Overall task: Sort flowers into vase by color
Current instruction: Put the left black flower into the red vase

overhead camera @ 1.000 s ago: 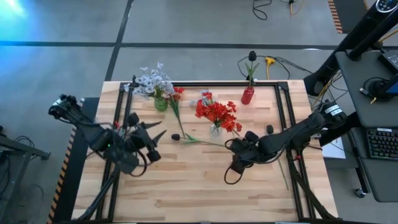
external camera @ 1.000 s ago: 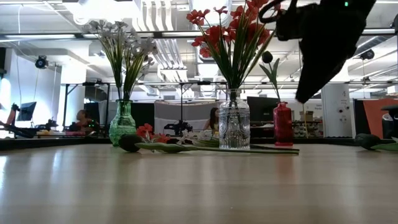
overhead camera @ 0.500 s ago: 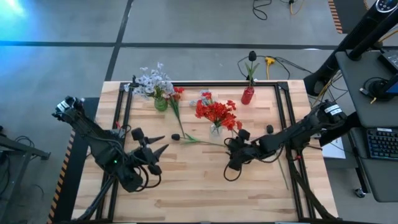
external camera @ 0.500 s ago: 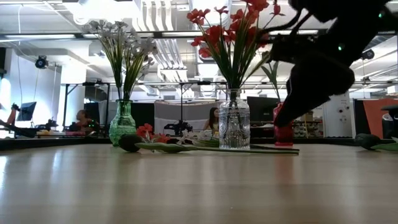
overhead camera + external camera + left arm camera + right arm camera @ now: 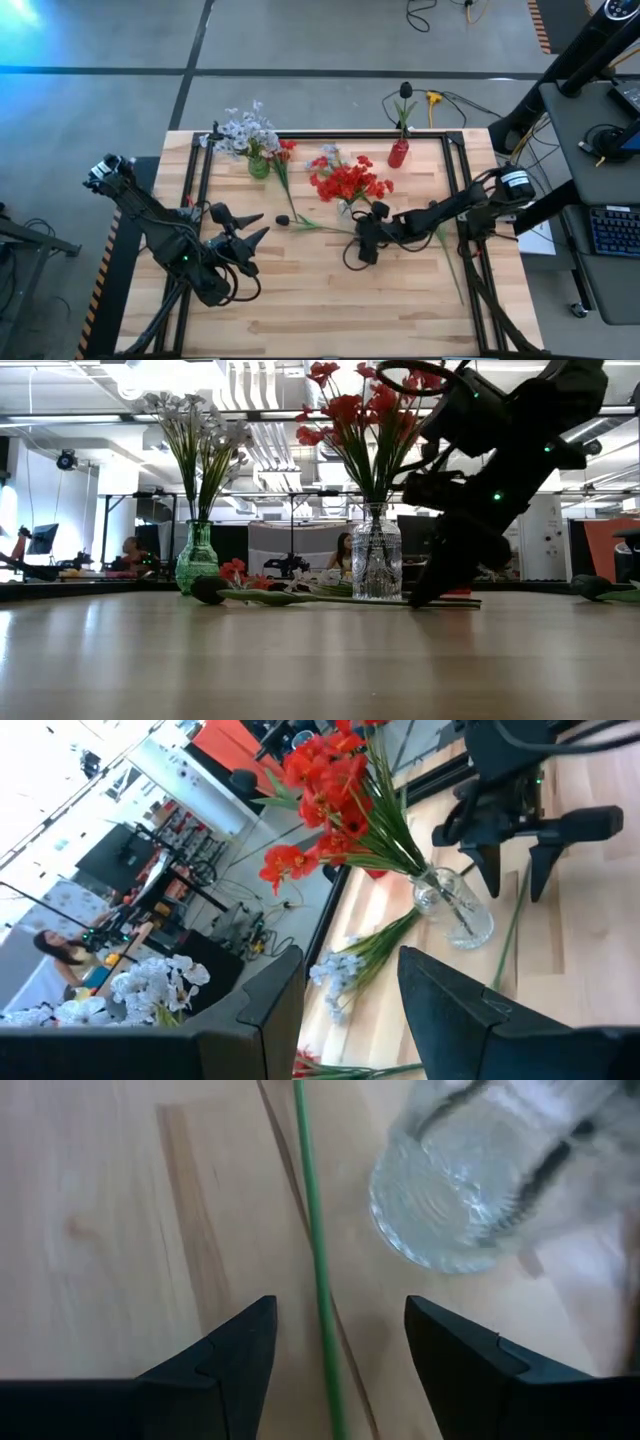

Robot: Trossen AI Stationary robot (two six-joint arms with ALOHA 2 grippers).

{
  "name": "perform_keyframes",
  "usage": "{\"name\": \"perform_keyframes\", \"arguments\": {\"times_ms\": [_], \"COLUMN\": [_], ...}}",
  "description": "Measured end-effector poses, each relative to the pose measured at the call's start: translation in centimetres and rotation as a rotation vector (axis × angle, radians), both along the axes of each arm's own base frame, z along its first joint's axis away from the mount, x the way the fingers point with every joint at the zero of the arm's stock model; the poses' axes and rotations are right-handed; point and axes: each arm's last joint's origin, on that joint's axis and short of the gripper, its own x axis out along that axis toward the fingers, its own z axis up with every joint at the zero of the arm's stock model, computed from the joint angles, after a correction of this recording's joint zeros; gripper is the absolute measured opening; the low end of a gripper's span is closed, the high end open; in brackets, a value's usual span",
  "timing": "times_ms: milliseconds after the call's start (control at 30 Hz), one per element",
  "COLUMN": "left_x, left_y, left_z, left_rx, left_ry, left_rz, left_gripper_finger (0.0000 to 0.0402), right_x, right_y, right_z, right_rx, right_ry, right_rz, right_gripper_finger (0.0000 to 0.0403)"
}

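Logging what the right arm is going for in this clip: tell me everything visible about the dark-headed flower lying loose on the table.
The dark-headed flower lies flat on the wooden table, in front of the clear glass vase of red blooms. It has a small blackish bud at the end nearer the left arm, green leaves just behind it, and a long thin green stem that looks plastic. The right gripper, fingers open, straddles the stem near its other end without yet closing on it.

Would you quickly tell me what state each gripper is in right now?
Left gripper: open, holding nothing.
Right gripper: open, straddling the green stem lying on the table, not gripping it.
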Motion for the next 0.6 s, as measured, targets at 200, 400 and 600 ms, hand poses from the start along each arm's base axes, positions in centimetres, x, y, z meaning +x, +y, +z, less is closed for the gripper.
{"name": "perform_keyframes", "arguments": {"times_ms": [200, 400, 600], "left_x": [0.0, 0.0, 0.0], "left_y": [0.0, -0.1, -0.5], "left_z": [-0.4, -0.7, -1.1], "left_rx": [-0.014, -0.091, -0.273], "left_ry": [0.014, 0.054, 0.132], "left_rz": [-0.006, -0.045, -0.112], "left_gripper_finger": [0.0146, 0.0146, 0.0146], "right_x": [0.4, 0.3, 0.2], "right_y": [0.1, 0.1, 0.5], "right_z": [-0.4, -0.5, -0.5], "right_rx": [0.001, 0.01, 0.012], "right_ry": [0.009, 0.024, 0.041], "right_rz": [0.003, 0.011, 0.053], "right_gripper_finger": [0.0188, 0.0127, 0.0045]}}
